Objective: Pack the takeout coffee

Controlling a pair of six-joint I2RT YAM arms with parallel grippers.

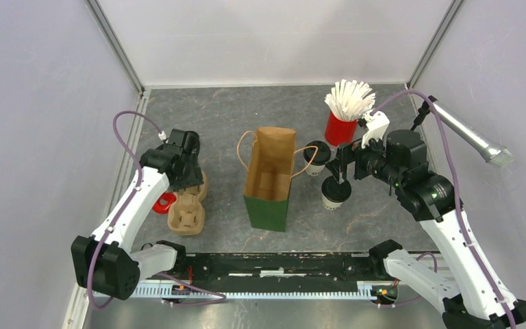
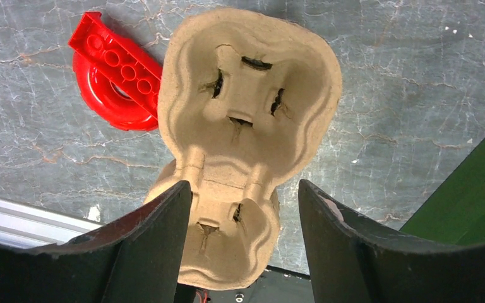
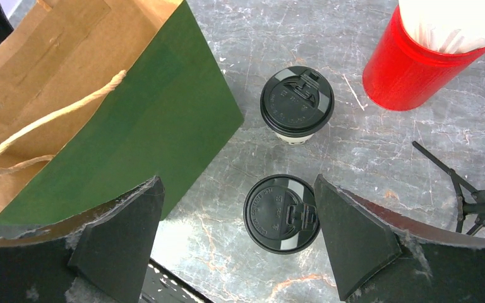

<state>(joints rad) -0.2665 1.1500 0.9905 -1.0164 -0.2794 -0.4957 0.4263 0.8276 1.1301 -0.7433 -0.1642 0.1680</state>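
My right gripper (image 3: 237, 183) hangs wide open over the nearer coffee cup (image 3: 282, 213). The other cup (image 3: 297, 101) stands just behind it, both beside the green bag (image 3: 145, 132). My left gripper (image 2: 245, 185) straddles the cup carrier (image 2: 246, 95), open. Next I should lower and close gently.

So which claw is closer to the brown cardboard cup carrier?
Left. The left claw is just above the brown moulded-pulp cup carrier, fingers open either side of one end. The right claw is across the green paper bag, over a black-lidded white cup.
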